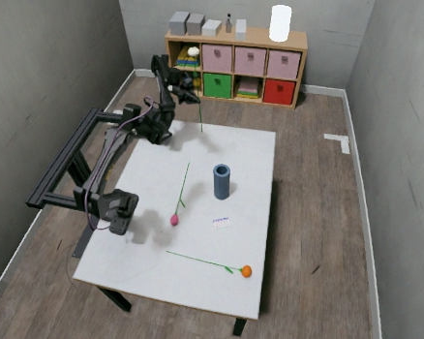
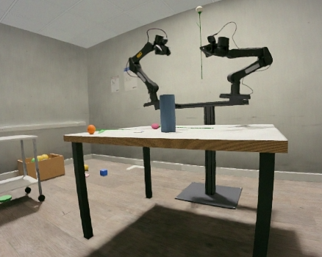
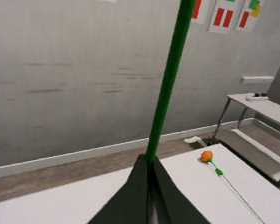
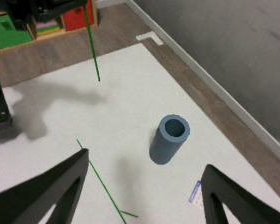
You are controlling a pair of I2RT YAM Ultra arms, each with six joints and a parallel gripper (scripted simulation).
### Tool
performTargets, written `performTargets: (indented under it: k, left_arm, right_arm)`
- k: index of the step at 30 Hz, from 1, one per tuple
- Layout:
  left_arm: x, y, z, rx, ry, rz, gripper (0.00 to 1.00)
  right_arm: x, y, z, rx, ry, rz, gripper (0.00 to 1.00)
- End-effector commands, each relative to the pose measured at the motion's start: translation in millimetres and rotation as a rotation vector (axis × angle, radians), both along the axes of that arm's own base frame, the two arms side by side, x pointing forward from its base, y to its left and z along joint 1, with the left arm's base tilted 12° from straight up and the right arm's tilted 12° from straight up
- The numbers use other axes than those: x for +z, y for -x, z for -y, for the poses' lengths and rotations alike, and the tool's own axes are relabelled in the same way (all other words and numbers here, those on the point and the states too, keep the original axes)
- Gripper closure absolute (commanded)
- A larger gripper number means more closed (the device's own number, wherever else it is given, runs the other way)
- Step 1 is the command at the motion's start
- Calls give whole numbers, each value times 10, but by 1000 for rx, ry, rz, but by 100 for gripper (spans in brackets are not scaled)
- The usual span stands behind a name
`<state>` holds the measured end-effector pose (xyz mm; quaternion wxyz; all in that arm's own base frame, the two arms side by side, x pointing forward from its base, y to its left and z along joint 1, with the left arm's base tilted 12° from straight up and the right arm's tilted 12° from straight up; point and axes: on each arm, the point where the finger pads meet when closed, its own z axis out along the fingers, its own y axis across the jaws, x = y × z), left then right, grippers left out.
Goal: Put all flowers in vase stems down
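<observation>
My left gripper (image 1: 198,101) (image 2: 201,48) (image 3: 146,162) is shut on the stem of the white flower (image 1: 194,51) (image 2: 199,9) (image 3: 168,82) (image 4: 92,45), holding it upright high above the table, bloom up and stem end free. My right gripper (image 2: 169,53) (image 4: 146,164) is open and empty, high above the table, facing down toward the vase. The blue vase (image 1: 222,185) (image 2: 167,114) (image 4: 163,148) stands upright; its opening looks empty. The pink flower (image 1: 174,220) (image 2: 155,126) lies on the table. The orange flower (image 1: 246,271) (image 2: 91,129) (image 3: 207,156) lies near a table corner.
The white table (image 1: 151,194) (image 2: 254,133) holds a small printed card (image 1: 221,223) (image 4: 197,196) beside the vase. The arms stand on a black frame (image 1: 66,152) along one table side. A cube shelf (image 1: 301,58) stands beyond the table.
</observation>
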<state>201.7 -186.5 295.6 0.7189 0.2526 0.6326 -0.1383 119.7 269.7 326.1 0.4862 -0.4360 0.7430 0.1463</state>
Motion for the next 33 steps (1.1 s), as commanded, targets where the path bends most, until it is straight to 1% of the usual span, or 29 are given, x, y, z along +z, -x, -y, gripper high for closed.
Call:
performTargets:
  k: [1, 2, 4, 10, 13, 18, 19, 24, 33]
  left_arm:
    - [27, 15, 42, -11, -1, 10, 100]
    - [27, 15, 42, -11, -1, 10, 100]
    - [27, 15, 42, -11, -1, 10, 100]
    - [27, 15, 42, -11, -1, 10, 100]
    - [-40, 5, 65, -8, -16, 1, 100]
    - [15, 16, 55, -8, -2, 9, 100]
    - [55, 33, 35, -10, 12, 16, 100]
    - [-28, 15, 78, -9, -12, 4, 100]
    - [1, 27, 97, -14, -3, 8, 100]
  right_arm:
    - [135, -7, 32, -19, -64, 16, 30]
    - [182, -10, 35, -21, -77, 18, 30]
    - [80, -16, 23, -24, -50, 18, 30]
    - [106, -21, 11, -26, -55, 20, 30]
    - [100, -21, 16, -26, -52, 20, 30]
    - [97, -20, 18, -26, -50, 20, 30]
    - [97, -20, 18, -26, -50, 20, 30]
    - [97, -20, 18, -26, -50, 20, 30]
    - [97, -20, 18, -26, -50, 20, 30]
